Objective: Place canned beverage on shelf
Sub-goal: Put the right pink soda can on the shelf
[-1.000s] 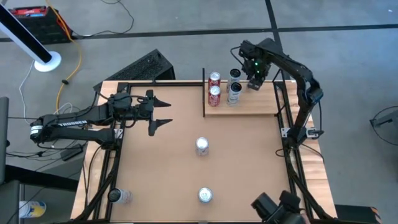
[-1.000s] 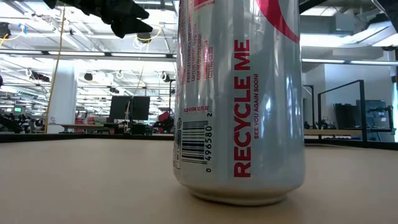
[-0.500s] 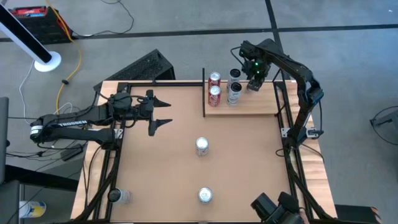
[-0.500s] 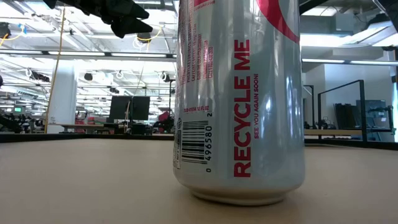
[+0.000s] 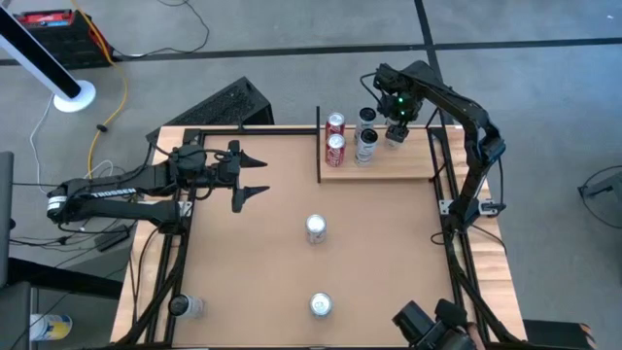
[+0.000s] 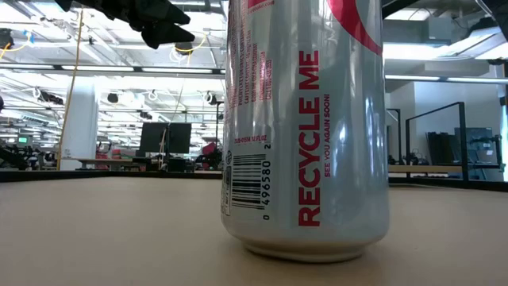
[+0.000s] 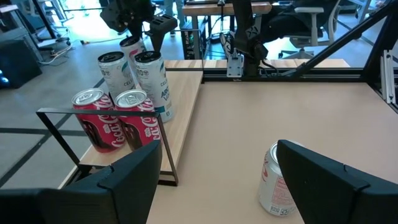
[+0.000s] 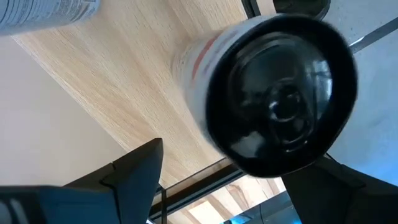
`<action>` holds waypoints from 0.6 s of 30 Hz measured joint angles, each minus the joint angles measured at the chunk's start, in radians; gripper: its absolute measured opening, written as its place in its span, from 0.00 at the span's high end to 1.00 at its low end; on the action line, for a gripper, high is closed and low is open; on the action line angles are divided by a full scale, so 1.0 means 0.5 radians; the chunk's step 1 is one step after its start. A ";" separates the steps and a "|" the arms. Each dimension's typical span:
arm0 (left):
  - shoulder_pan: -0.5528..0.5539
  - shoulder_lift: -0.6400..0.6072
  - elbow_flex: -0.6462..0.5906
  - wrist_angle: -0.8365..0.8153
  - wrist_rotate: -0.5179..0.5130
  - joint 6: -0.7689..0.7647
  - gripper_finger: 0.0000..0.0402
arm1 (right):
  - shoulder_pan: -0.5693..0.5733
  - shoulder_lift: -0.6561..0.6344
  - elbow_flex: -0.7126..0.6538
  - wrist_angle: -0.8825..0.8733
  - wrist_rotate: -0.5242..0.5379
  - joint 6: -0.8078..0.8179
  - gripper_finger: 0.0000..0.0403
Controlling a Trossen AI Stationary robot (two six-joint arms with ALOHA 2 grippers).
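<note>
The shelf, a pale wood-grain board with a black upright bar, lies at the table's far right. Two red cans and two silver cans stand on it. My right gripper hangs over the shelf's far right part, open at a white can with a dark top, which is upright. My left gripper is open and empty above the table's left side. The can at my right gripper also shows in the left wrist view, behind the silver cans. My right gripper comes from above, pointing down, with one finger on each side of the can's upper end. The can is upright at the fingers. The other cans hide its lower end, so I cannot tell whether it stands on the shelf.
Two loose cans stand on the brown tabletop, one at mid-table and one near the front edge, which fills the low view. Another can lies at the near left edge. A black frame runs along the table's sides.
</note>
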 joint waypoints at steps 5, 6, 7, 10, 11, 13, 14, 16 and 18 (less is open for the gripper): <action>0.000 0.000 0.000 0.000 0.000 0.000 0.25 | -0.001 0.000 0.000 0.001 0.008 0.000 0.17; 0.000 0.000 0.000 0.000 0.000 0.000 0.25 | -0.001 0.000 0.000 0.002 0.008 0.000 0.17; -0.001 0.001 0.000 0.000 0.000 0.000 0.25 | -0.001 0.000 0.000 0.001 0.008 0.000 0.17; 0.000 0.000 0.000 0.000 0.000 0.000 0.25 | 0.000 0.000 0.000 -0.005 0.013 0.000 0.17; 0.000 0.000 -0.001 0.000 0.000 0.000 0.25 | 0.000 0.000 -0.001 -0.008 0.017 0.000 0.17; 0.000 0.000 -0.001 -0.001 0.000 0.000 0.25 | 0.000 0.000 -0.001 -0.006 0.067 0.000 0.17; 0.000 0.000 -0.001 -0.001 0.000 0.001 0.25 | 0.000 -0.001 -0.001 -0.006 0.105 0.000 0.17; 0.000 0.000 -0.001 -0.001 -0.001 0.016 0.25 | -0.001 -0.005 -0.001 0.001 0.166 -0.001 0.17; 0.000 0.000 -0.001 -0.001 -0.001 0.016 0.25 | -0.001 -0.025 -0.001 0.003 0.180 -0.001 0.18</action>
